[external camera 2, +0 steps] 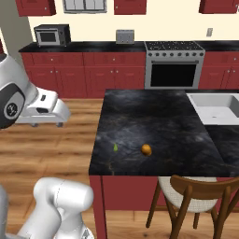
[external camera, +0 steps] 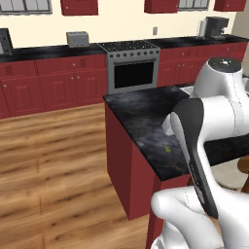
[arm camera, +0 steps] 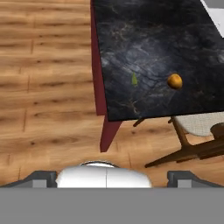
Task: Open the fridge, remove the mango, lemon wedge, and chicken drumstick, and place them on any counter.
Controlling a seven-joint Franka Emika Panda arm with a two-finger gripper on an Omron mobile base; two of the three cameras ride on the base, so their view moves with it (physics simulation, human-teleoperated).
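Observation:
The counter (external camera 2: 154, 116) is a black marbled island with a red base. On its near left part lie the mango (external camera 2: 146, 149), round and orange, and the lemon wedge (external camera 2: 115, 147), a tiny yellow-green sliver to its left. In the hand view the mango (arm camera: 175, 81) and lemon wedge (arm camera: 134, 79) lie apart on the counter (arm camera: 144, 39). The lemon wedge (external camera: 168, 149) also shows in the left base view beside my arm. My gripper (external camera 2: 46, 122) hangs over my own base, short of the island, open and holding nothing; its fingertips (arm camera: 43, 177) stand far apart. The fridge and chicken drumstick are out of view.
A wooden chair (external camera 2: 196, 191) stands at the island's near side. A white sink (external camera 2: 214, 107) is set in the island's right part. Behind, a long red cabinet run carries a stove (external camera 2: 173, 65), microwave (external camera 2: 51, 35) and toaster (external camera 2: 125, 36). Open wood floor (arm camera: 48, 87) lies left of the island.

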